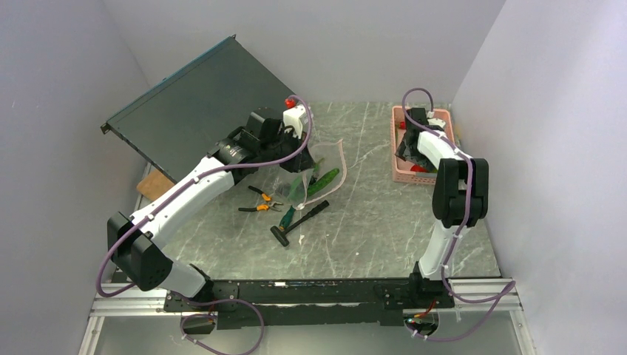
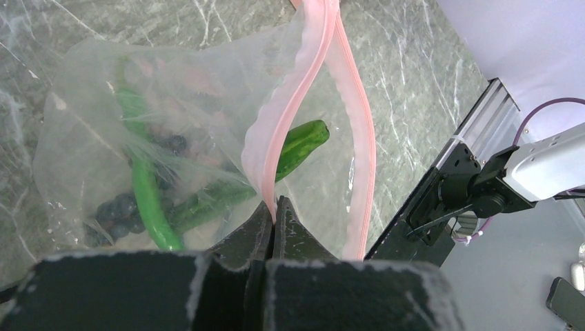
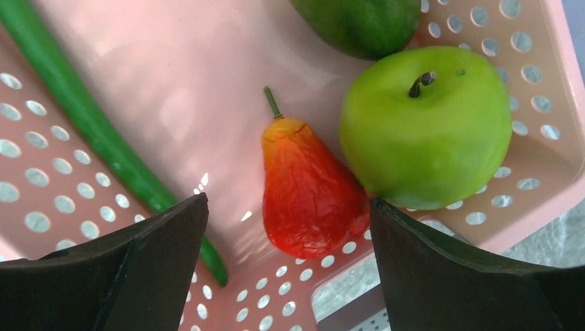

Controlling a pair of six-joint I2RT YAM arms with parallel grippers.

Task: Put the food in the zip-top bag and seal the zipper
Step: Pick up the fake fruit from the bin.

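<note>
The clear zip-top bag (image 1: pixel 312 168) lies mid-table. In the left wrist view the bag (image 2: pixel 90 117) holds a green cucumber (image 2: pixel 298 147), a long green toy pod (image 2: pixel 148 200) and dark grapes (image 2: pixel 116 210). My left gripper (image 2: pixel 274 207) is shut on the pale pink zipper (image 2: pixel 290 103) and holds the mouth up and open; from above the gripper (image 1: pixel 299 144) is at the bag's far edge. My right gripper (image 3: pixel 290 214) is open inside the pink basket (image 3: pixel 138 62), above a red, orange-topped toy fruit (image 3: pixel 310 193) beside a green apple (image 3: pixel 424 127). It holds nothing.
The pink basket (image 1: pixel 399 174) stands at the back right and also holds a long green pod (image 3: pixel 90 124) and a dark green piece (image 3: pixel 359 21). Orange-handled pliers (image 1: pixel 260 201), a green-handled screwdriver (image 1: pixel 287 217) and a black tool (image 1: pixel 303 219) lie before the bag. A dark panel (image 1: pixel 192 111) leans at the back left.
</note>
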